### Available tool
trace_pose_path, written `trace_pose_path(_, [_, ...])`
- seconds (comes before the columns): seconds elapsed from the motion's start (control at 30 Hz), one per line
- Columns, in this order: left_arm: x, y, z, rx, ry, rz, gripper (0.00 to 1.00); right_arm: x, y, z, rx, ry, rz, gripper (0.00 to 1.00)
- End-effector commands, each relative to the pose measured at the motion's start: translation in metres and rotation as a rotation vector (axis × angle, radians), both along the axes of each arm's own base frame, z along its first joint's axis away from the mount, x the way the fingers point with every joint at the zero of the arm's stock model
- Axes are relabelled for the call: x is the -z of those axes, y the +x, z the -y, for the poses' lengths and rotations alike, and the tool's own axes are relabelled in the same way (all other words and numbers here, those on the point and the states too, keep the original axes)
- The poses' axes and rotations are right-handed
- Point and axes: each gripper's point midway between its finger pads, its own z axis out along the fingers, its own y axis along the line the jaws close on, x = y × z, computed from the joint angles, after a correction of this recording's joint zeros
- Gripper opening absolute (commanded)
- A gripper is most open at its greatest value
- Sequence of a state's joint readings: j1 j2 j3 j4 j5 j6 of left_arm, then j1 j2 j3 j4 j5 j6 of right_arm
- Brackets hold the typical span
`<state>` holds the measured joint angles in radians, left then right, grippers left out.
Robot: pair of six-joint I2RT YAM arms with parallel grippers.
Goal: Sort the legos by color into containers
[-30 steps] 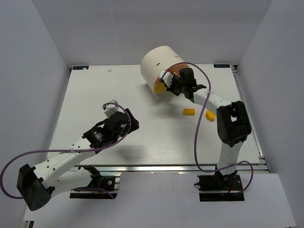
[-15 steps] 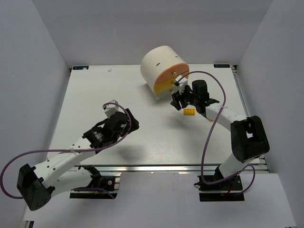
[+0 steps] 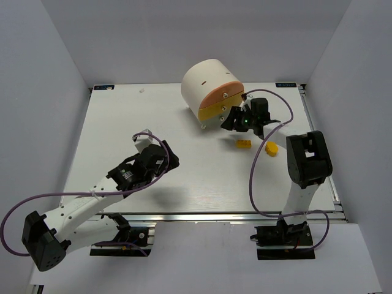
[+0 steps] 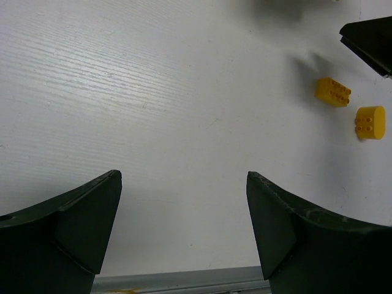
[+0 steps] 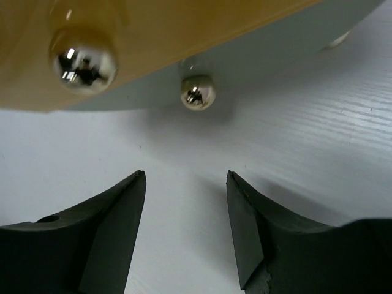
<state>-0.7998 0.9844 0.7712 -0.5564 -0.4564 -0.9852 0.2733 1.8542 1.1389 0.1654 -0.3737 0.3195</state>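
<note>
The cream-white drum (image 3: 205,82) lies on its side at the back, its drawer face (image 3: 222,104) split into orange and yellow segments. Two metal knobs (image 5: 82,61) (image 5: 198,92) show close up in the right wrist view. My right gripper (image 3: 228,120) (image 5: 185,174) stands open and empty just below the face, touching nothing. Two yellow legos lie on the table: a rectangular brick (image 3: 244,144) (image 4: 332,92) and a rounded one (image 3: 271,149) (image 4: 370,122). My left gripper (image 3: 170,160) (image 4: 184,175) hangs open and empty over bare table, well left of them.
The white table (image 3: 122,122) is walled in by grey panels on three sides, with a metal rail (image 3: 233,215) along the near edge. A small white speck (image 3: 141,90) lies at the back left. The right arm's purple cable (image 3: 254,171) loops over the table.
My right gripper left the drum face, opened, swung out above the rectangular brick, then came back under the face. The yellow part that stuck out at the face's lower left is flush now. Left arm unmoved.
</note>
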Motion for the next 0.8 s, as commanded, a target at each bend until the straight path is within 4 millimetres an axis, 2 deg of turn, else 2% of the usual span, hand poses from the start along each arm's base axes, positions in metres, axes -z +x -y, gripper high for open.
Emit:
trace_pose_path(0.0, [-0.007,-0.001,-0.003,-0.017,-0.022,0.012,0.93,-0.029,0.029,-0.009,0.072,0.133,-0.016,0.61])
trace_pose_path(0.07, [-0.007,0.000,-0.002,-0.019,-0.025,0.009,0.92,-0.021,0.037,-0.008,0.094,0.149,-0.041,0.60])
trace_pose_path(0.13, [-0.008,0.001,-0.001,-0.019,-0.024,0.008,0.93,-0.025,0.047,-0.009,0.116,0.188,-0.051,0.59])
trace_pose_path(0.17, [-0.008,0.001,0.000,-0.018,-0.025,0.006,0.92,-0.018,0.050,-0.009,0.129,0.199,-0.076,0.59])
trace_pose_path(0.23, [-0.008,0.003,0.002,-0.017,-0.022,0.002,0.92,-0.020,0.055,-0.011,0.152,0.254,-0.097,0.58])
trace_pose_path(0.4, [-0.008,0.005,0.006,-0.012,-0.017,-0.007,0.92,-0.010,0.057,-0.018,0.169,0.304,-0.146,0.56])
trace_pose_path(0.57, [-0.006,0.007,0.009,-0.008,-0.010,-0.013,0.93,-0.009,0.064,-0.019,0.176,0.354,-0.132,0.52])
trace_pose_path(0.67, [-0.007,0.009,0.011,-0.002,-0.005,-0.016,0.93,-0.010,0.068,-0.023,0.170,0.378,-0.130,0.48])
trace_pose_path(0.77, [-0.006,0.010,0.014,0.006,-0.002,-0.019,0.92,-0.011,0.073,-0.022,0.174,0.385,-0.109,0.38])
